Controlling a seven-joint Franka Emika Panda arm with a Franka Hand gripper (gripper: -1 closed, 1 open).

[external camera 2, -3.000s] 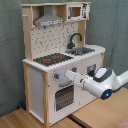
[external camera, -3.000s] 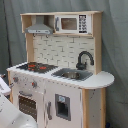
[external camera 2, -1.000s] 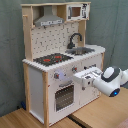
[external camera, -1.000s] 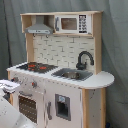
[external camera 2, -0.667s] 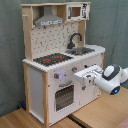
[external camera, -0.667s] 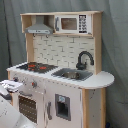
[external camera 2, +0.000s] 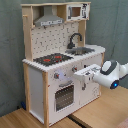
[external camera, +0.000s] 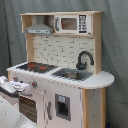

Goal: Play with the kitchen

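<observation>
The kitchen is a tall toy of light wood and white panels. It has a black stovetop with red burners, a black faucet over a sink, a grey hood and a microwave. In the second exterior view the kitchen fills the left, with its oven door low on the front. My gripper reaches in from the second exterior view's right, level with the knob row and close to the front panel. In the first exterior view the gripper shows at the lower left, by the front panel.
A grey curtain hangs behind the kitchen. The kitchen stands on a wooden surface with a seam running through it. My white arm fills the space in front of the kitchen's right half in the second exterior view.
Over three seconds the gripper drew back from the front panel toward the second exterior view's right, and the arm rose a little. In the last second it moved a fair way, almost level.
</observation>
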